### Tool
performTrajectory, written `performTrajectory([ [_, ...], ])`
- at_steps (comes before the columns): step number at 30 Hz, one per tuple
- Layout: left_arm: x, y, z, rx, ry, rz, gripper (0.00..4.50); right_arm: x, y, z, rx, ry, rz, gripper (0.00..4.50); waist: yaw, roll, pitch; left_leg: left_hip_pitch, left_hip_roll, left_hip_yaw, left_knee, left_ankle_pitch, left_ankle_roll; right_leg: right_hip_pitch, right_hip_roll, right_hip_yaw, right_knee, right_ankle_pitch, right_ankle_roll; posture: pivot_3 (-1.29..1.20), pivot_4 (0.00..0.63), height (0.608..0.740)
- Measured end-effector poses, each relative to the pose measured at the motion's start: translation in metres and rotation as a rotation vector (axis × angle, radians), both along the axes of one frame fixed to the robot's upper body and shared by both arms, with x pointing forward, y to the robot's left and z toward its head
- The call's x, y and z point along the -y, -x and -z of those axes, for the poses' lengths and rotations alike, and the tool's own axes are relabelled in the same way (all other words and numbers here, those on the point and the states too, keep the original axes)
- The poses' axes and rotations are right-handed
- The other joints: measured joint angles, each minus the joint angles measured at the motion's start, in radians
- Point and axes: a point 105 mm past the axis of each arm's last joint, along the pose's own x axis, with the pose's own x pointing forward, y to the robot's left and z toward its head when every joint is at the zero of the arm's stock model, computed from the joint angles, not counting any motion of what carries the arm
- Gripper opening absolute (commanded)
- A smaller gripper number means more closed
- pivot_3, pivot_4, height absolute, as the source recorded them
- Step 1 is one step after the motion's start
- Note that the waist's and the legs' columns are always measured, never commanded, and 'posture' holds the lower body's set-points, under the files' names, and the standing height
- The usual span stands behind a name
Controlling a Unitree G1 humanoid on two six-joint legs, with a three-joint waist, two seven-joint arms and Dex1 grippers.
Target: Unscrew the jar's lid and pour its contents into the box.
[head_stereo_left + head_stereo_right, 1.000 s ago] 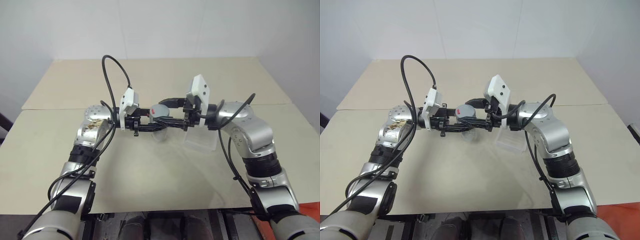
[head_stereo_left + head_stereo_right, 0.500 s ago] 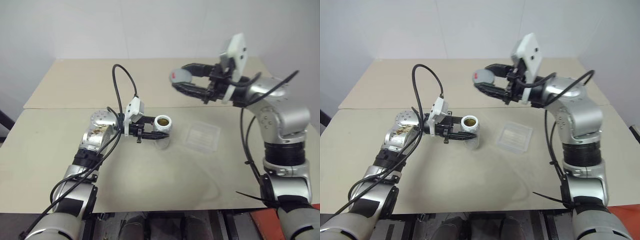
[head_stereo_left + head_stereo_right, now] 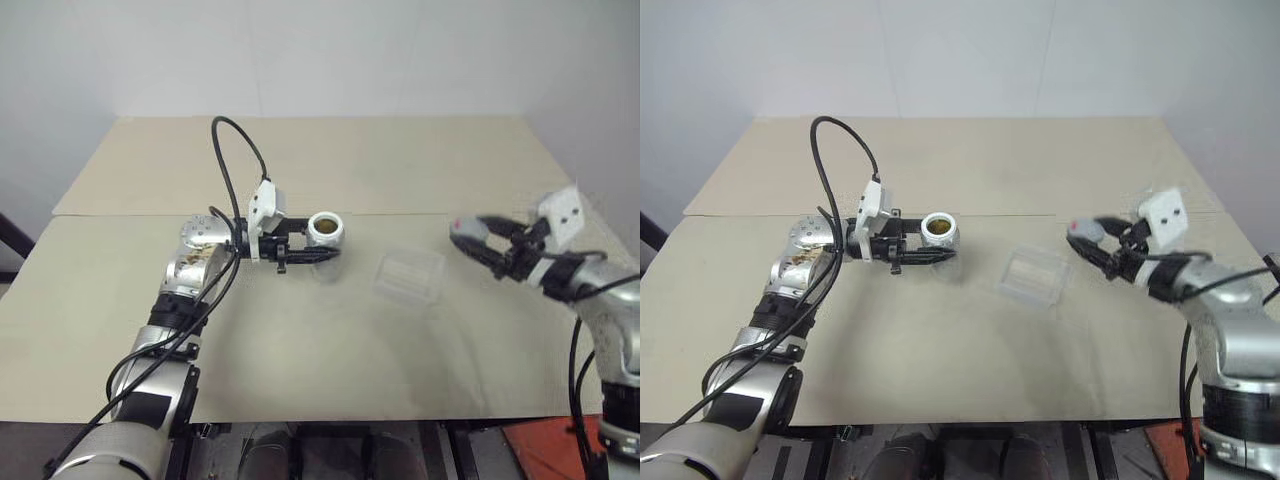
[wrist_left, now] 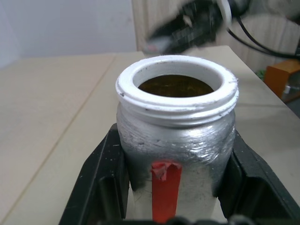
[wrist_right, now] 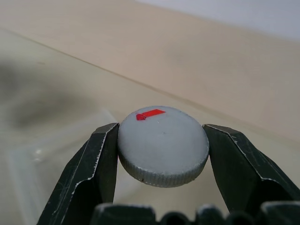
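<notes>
Jar [image 4: 176, 136], open-mouthed with brown contents [image 4: 174, 86], sits clamped in left gripper [image 3: 322, 254]; right gripper [image 5: 161, 154] pinches grey lid [image 5: 163, 144].

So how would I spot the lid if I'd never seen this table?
Find the tan table, then the right gripper above its right side. The small round grey lid sits pinched between its black fingers, wearing a red mark on top.

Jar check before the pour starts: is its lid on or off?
Off. The jar stands open-mouthed in the left gripper; the right gripper holds the lid.
</notes>
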Motion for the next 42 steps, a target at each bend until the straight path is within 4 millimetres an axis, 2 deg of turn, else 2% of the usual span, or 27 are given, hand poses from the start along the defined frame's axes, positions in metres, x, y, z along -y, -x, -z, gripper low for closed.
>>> performTrajectory([
  [2,0.001,0.0,-0.002,0.004,0.002,0.0,2.04,0.005,0.0,0.008,-0.014,0.0,0.055,2.76,-0.002,0.0,0.0,0.0,0.0,0.0,0.0,0.0,0.0,0.0,0.0,0.0,0.0,0.0,0.0,0.0,0.15,0.74],
  [6,0.0,-0.001,-0.003,0.008,0.008,-0.01,2.04,0.008,0.002,0.037,-0.079,0.009,0.147,2.76,-0.002,0.0,0.0,0.0,0.0,0.0,0.0,0.0,0.0,0.0,0.0,0.001,-0.001,0.0,0.0,0.0,0.15,0.74],
  [8,0.0,-0.002,-0.003,0.008,0.009,-0.015,2.04,0.008,0.0,0.05,-0.12,0.052,0.186,3.48,-0.003,0.0,0.0,0.0,0.0,0.0,0.0,0.0,0.0,0.0,0.0,0.001,-0.001,0.0,0.0,0.0,0.15,0.74],
  [9,0.0,-0.002,-0.003,0.009,0.01,-0.018,2.04,0.009,-0.002,0.056,-0.134,0.075,0.208,3.6,-0.003,0.0,0.0,0.0,0.0,0.0,0.0,0.0,0.0,0.0,0.0,0.0,0.0,0.0,0.0,0.0,0.15,0.74],
  [11,-0.001,-0.003,-0.003,0.011,0.011,-0.024,2.04,0.013,-0.004,0.066,-0.162,0.096,0.265,4.26,-0.004,0.0,0.0,0.0,0.0,0.0,0.0,0.0,0.0,0.0,0.0,0.0,0.0,0.0,0.0,0.0,0.15,0.74],
  [12,-0.002,-0.003,-0.004,0.012,0.011,-0.028,2.04,0.014,-0.007,0.069,-0.167,0.083,0.299,4.46,-0.004,0.0,0.0,0.0,0.0,0.0,0.0,0.0,0.0,0.0,0.0,0.0,0.0,0.0,0.0,0.0,0.15,0.74],
  [14,-0.001,-0.003,-0.005,0.025,0.015,-0.031,2.04,0.015,-0.012,0.07,-0.166,0.061,0.344,4.46,-0.004,0.0,0.0,0.0,0.0,0.0,0.0,0.0,0.0,0.0,0.0,0.001,-0.001,0.0,0.0,0.0,0.15,0.74],
  [18,-0.001,-0.007,-0.011,0.059,0.049,-0.077,2.04,0.013,-0.004,0.055,-0.158,0.068,0.274,4.46,0.003,0.0,0.0,0.0,0.0,-0.001,0.0,0.0,0.0,0.0,0.0,0.0,-0.002,0.0,0.0,0.0,0.15,0.74],
  [23,0.006,-0.018,-0.026,0.156,0.067,-0.134,2.04,-0.002,0.015,0.019,-0.17,0.057,0.036,4.46,0.009,0.0,0.0,-0.001,0.0,-0.002,0.0,0.0,0.0,0.001,0.0,-0.001,-0.003,0.0,0.0,0.0,0.15,0.74],
  [25,0.012,-0.024,-0.035,0.234,0.059,-0.167,2.04,-0.01,0.023,-0.003,-0.153,0.052,-0.069,4.46,0.008,0.0,0.0,0.0,0.0,-0.002,0.0,-0.001,0.001,0.003,0.001,-0.001,-0.005,0.0,0.0,0.0,0.15,0.74],
  [27,0.025,-0.03,-0.04,0.346,0.029,-0.214,2.04,-0.014,0.029,-0.016,-0.161,0.034,-0.144,4.46,0.008,0.0,0.0,0.0,-0.001,-0.003,0.0,-0.001,0.002,0.004,0.001,-0.002,-0.006,0.001,0.0,0.0,0.15,0.74],
  [29,0.042,-0.042,-0.038,0.557,-0.086,-0.314,2.04,-0.02,0.032,-0.023,-0.191,0.021,-0.205,4.46,0.012,-0.001,0.001,0.0,-0.001,-0.003,0.0,-0.001,0.002,0.005,0.0,-0.002,-0.007,0.001,0.0,0.0,0.15,0.74],
  [31,0.057,-0.048,-0.032,0.805,-0.213,-0.357,2.04,-0.024,0.033,-0.024,-0.218,0.03,-0.231,4.46,0.016,-0.001,0.001,0.0,-0.001,-0.003,-0.002,-0.001,0.002,0.004,0.0,-0.002,-0.008,0.001,0.0,0.0,0.15,0.74],
  [34,0.082,-0.046,-0.035,1.131,-0.293,-0.336,2.04,-0.023,0.035,-0.018,-0.296,0.071,-0.246,4.46,0.021,-0.001,0.001,-0.003,-0.002,-0.003,-0.002,-0.001,0.002,0.001,0.0,-0.002,-0.008,0.001,0.0,0.0,0.15,0.74],
  [39,0.135,-0.026,-0.061,1.801,-0.313,-0.165,2.04,-0.026,0.036,-0.021,-0.32,0.085,-0.287,4.46,0.04,-0.002,0.001,-0.006,-0.002,-0.004,-0.003,-0.001,0.002,0.0,0.0,-0.003,-0.01,0.001,0.001,0.0,0.15,0.74],
  [41,0.147,-0.017,-0.053,1.956,-0.304,-0.051,2.04,-0.026,0.037,-0.023,-0.314,0.085,-0.294,4.46,0.04,-0.001,0.001,-0.006,-0.002,-0.003,-0.003,-0.001,0.002,0.0,0.0,-0.003,-0.01,0.001,0.002,0.0,0.15,0.74],
  [42,0.152,-0.013,-0.043,2.005,-0.296,0.016,2.04,-0.026,0.037,-0.024,-0.311,0.086,-0.293,4.46,0.039,-0.001,0.001,-0.006,-0.002,-0.003,-0.003,-0.001,0.002,0.0,0.0,-0.003,-0.01,0.001,0.002,0.0,0.15,0.74],
])
